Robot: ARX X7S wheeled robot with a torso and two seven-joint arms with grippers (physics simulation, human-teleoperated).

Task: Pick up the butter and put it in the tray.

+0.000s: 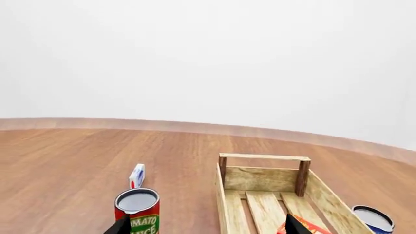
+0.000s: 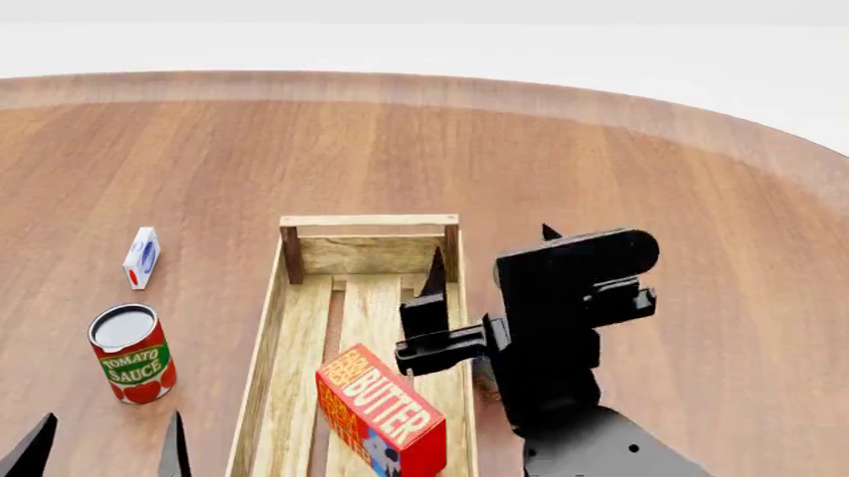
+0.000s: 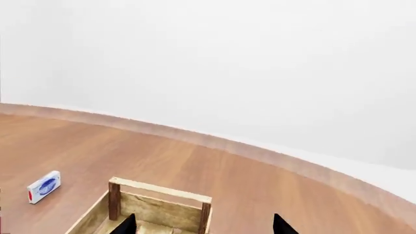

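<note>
The left wrist view looks across a round wooden tabletop (image 1: 78,156) toward a plain pale wall. The tray (image 1: 266,179), a long crate of pale wood with dark corner posts and a top rail, runs away from the camera. A red and orange corner of the butter (image 1: 311,227) shows at the near end of its slatted floor. A tomato sauce can (image 1: 138,208) stands beside the tray, with a small white-blue-red carton (image 1: 136,175) just beyond it toward the far edge. A blue-sided can (image 1: 373,219) stands on the tray's other side. Two dark fingertips (image 1: 119,226) of the left gripper (image 1: 206,226) sit wide apart, with nothing between them.

In the head view the butter (image 2: 381,409) lies tilted inside the tray (image 2: 269,328) at its near end, leaning against the right wall, its "BUTTER" print facing up. The right gripper (image 2: 491,273) hangs above the tray's right wall, just beyond the butter and apart from it, its fingers spread and free of any load. The tomato sauce can (image 2: 130,353) stands upright left of the tray, and the small carton (image 2: 141,257) lies farther toward the far edge. The left gripper (image 2: 103,447) shows only as two parted tips near the tabletop's (image 2: 663,199) near edge.

The right wrist view shows the tray's far end (image 3: 160,204), the small carton (image 3: 44,186) off to one side, and two dark fingertips (image 3: 126,225) well apart; whether they hover over or beside the wall is hard to say from here.
</note>
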